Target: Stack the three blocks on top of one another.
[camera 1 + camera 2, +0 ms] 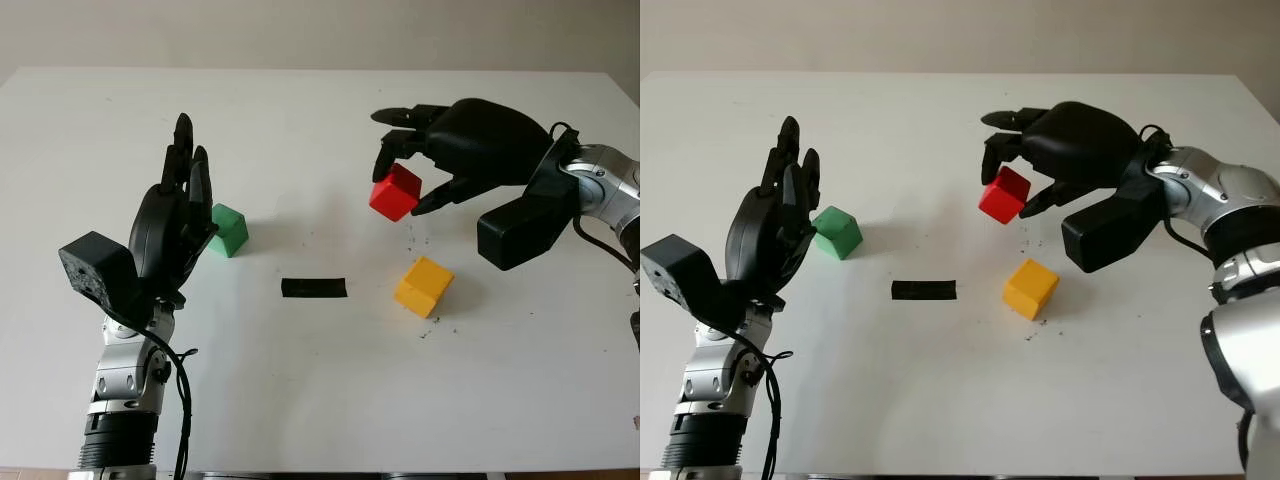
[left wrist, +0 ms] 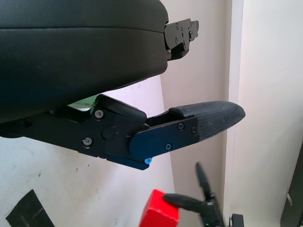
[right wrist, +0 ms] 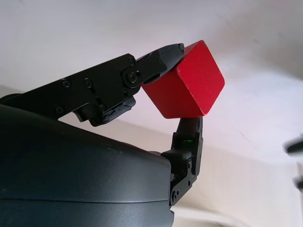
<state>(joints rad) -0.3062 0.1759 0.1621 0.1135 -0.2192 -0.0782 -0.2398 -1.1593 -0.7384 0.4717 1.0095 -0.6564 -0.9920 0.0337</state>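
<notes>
While the right hand (image 1: 440, 150) pinches the red block (image 1: 396, 192) by its corners, it could twist free; left hand (image 1: 172, 225) open beside the green block (image 1: 229, 229).

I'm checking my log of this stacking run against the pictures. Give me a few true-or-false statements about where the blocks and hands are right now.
1. The right hand grips the red block. True.
2. The yellow block sits on the green block. False: both lie apart on the table.
3. The left hand holds the green block. False: it is open beside it.
4. Black tape lies between the green and yellow blocks. True.
</notes>
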